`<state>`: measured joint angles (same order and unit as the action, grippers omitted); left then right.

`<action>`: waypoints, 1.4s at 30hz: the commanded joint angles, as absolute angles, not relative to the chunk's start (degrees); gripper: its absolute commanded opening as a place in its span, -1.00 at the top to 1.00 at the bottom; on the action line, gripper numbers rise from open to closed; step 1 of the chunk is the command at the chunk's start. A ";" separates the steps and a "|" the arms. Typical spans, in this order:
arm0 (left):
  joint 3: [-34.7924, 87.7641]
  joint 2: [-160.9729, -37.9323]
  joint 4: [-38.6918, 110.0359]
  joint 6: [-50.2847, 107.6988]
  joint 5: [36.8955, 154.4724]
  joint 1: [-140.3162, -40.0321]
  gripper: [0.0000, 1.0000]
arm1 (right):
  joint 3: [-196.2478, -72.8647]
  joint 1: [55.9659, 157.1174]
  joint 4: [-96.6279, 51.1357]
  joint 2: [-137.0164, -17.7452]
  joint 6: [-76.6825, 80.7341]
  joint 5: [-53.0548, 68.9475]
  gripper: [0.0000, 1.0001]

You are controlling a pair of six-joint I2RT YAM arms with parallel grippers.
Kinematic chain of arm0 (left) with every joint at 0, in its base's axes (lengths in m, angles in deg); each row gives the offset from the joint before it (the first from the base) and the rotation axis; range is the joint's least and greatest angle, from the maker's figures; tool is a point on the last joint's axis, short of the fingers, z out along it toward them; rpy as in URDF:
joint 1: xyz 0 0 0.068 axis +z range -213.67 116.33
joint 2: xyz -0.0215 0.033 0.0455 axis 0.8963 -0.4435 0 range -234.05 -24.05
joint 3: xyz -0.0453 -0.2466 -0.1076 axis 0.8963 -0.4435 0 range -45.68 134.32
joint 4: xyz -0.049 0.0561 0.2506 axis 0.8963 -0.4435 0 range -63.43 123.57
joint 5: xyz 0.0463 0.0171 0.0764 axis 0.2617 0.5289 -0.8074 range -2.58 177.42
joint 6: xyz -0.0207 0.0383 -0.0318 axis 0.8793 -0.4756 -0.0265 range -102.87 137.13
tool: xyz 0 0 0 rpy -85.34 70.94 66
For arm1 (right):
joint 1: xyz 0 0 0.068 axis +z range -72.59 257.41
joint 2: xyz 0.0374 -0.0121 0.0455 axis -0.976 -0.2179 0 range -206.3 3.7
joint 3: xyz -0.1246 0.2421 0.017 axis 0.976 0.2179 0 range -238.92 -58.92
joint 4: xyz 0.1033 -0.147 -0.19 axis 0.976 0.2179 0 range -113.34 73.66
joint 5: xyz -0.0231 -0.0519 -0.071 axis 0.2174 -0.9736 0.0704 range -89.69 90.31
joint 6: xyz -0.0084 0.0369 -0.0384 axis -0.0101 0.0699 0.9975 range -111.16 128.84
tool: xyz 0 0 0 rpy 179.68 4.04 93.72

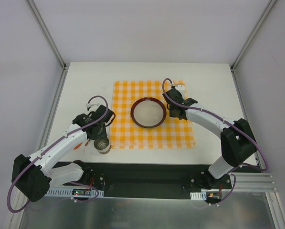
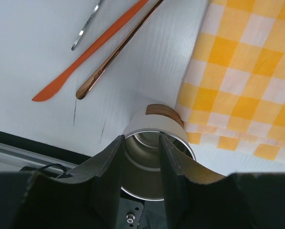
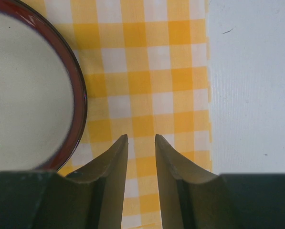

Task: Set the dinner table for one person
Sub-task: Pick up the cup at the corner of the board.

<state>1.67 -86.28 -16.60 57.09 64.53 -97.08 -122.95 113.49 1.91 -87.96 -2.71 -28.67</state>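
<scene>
The dinner table [image 1: 85, 81] is a white top with an orange-and-white checkered mat [image 1: 152, 138] in its middle. A plate [image 1: 147, 112] with a dark red rim lies on the mat. A cream cup [image 1: 102, 144] with a steel inside stands upright just off the mat's near left corner. My left gripper [image 1: 100, 138] hangs over it. In the left wrist view the left gripper [image 2: 142, 138] is open, with one finger over the mouth of the cup [image 2: 154, 121] and one at its left rim. My right gripper [image 1: 173, 113] is open and holds nothing, over the mat [image 3: 147, 71] right of the plate [image 3: 27, 86].
On the bare table left of the cup lie an orange knife [image 2: 80, 67], a copper-coloured utensil [image 2: 118, 47] and the tip of a silver one [image 2: 85, 28]. The left arm hides most of them from above. Metal frame rails run along the table's left and right sides.
</scene>
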 commanded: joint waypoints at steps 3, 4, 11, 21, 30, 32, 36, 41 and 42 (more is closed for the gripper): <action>4.06 -85.65 -19.52 55.63 62.46 -96.46 0.32 | -123.70 113.19 1.27 -88.41 -3.38 -27.82 0.36; 4.06 -85.83 -19.78 55.54 62.37 -96.37 0.32 | -123.78 113.19 1.27 -88.41 -3.55 -27.82 0.36; 4.15 -86.80 -19.87 55.54 62.20 -96.20 0.31 | -123.87 113.19 1.36 -88.50 -3.20 -27.82 0.36; 2.66 -87.24 -19.78 55.71 63.16 -96.11 0.31 | -123.79 113.01 1.44 -88.23 -3.20 -28.08 0.36; 2.31 -88.82 -19.78 56.15 63.34 -96.11 0.30 | -123.61 113.01 1.53 -87.79 -3.11 -28.35 0.35; 2.13 -89.61 -19.78 56.59 63.34 -96.11 0.30 | -123.61 112.92 1.62 -87.71 -3.11 -28.35 0.36; 1.43 -90.40 -18.99 57.56 64.04 -96.11 0.30 | -123.52 113.01 1.71 -87.53 -3.02 -28.43 0.35; 0.20 -90.84 -17.24 57.73 65.97 -96.11 0.34 | -123.52 112.83 1.71 -87.53 -2.85 -28.52 0.36; 0.02 -90.76 -16.80 57.65 66.24 -96.11 0.35 | -123.52 112.75 1.71 -87.44 -2.94 -28.44 0.36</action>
